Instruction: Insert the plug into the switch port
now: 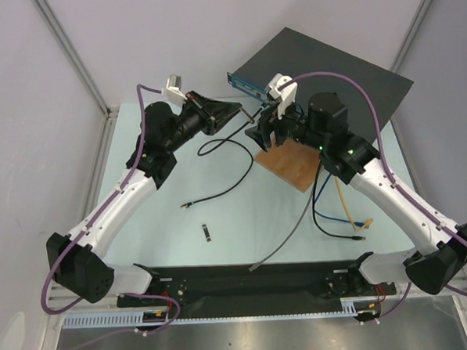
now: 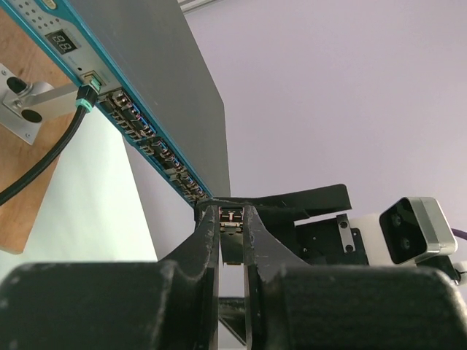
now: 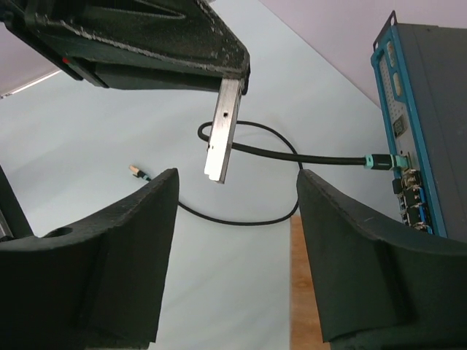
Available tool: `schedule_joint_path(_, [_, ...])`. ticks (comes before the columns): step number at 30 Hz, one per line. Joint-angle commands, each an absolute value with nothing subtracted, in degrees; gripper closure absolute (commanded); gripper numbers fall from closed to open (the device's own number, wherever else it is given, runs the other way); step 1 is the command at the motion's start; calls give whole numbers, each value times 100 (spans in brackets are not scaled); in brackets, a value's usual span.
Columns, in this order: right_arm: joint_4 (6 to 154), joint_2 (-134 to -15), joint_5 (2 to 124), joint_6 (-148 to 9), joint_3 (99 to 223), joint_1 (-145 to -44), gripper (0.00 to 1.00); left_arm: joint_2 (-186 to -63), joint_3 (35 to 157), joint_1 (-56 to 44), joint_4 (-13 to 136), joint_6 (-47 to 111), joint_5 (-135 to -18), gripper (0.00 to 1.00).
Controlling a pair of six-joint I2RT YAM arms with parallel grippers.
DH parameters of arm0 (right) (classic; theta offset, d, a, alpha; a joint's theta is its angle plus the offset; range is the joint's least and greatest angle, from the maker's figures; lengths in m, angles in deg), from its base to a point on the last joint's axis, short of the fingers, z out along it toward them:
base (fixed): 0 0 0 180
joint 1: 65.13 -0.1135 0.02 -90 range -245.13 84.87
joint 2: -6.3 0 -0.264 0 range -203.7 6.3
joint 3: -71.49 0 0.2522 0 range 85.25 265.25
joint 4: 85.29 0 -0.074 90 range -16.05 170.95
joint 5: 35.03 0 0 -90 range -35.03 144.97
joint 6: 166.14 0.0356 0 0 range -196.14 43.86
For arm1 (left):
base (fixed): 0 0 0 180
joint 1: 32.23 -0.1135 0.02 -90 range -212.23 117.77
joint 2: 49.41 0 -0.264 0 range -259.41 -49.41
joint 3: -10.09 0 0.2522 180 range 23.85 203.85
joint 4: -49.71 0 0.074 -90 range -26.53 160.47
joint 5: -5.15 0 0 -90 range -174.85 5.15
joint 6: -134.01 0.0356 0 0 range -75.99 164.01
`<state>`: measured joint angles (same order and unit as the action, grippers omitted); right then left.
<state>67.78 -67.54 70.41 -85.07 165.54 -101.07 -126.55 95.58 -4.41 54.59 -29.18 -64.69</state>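
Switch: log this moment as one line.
left gripper: shut on metal strip | right gripper: open, empty | teal-collared plug: in switch port

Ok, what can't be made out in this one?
Top view: front sockets of the switch, mostly hidden behind the right gripper.
Left wrist: the metal strip held by the left gripper, nearly all hidden between its fingers.
Top view: a small dark item on the table, too small to identify.
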Motion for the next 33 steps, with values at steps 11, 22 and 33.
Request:
schedule_joint_path(11, [7067,-6990,6982,-8915,17138,-10204,100,-12534,9618,-384,5530,-3132,-6148,92])
schedule_joint_path(22, [5049,-7078,9934,-8449,17780,-9089,100,-12237,10515,-876,5943,1109,-5401,47])
schedule_joint_path(33, [2595,-7631,12361,-8572,18132,-8245,100,-10856,9417,-87,7645,8254,-3317,43])
